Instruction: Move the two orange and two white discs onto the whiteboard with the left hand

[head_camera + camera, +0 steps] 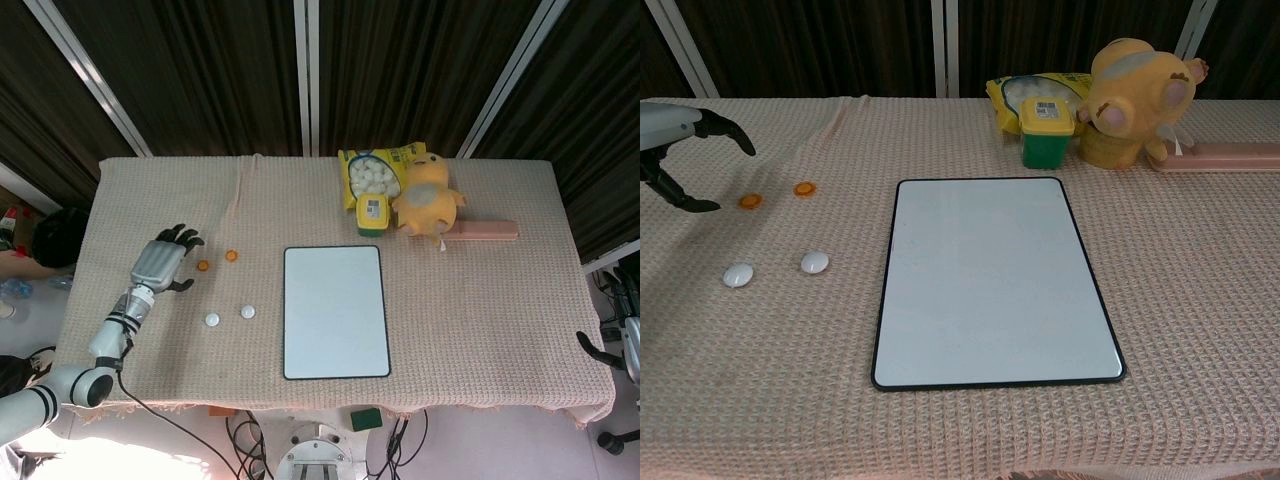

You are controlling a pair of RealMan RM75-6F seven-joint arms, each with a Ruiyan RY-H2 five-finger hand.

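Note:
Two orange discs (203,266) (232,256) lie on the beige cloth left of the whiteboard (335,311); the chest view shows them too (750,201) (804,188). Nearer the front edge lie two white discs (212,319) (247,311), also in the chest view (738,275) (815,262). The whiteboard (990,280) is bare. My left hand (163,260) hovers just left of the orange discs, fingers spread, holding nothing; at the chest view's left edge the left hand (675,150) is partly cut off. The right hand is partly in sight at the head view's right edge.
At the back of the table stand a yellow snack bag (372,173), a green and yellow jar (372,214), a yellow plush toy (428,195) and a pink box (482,232). A fold runs through the cloth (240,190) behind the discs.

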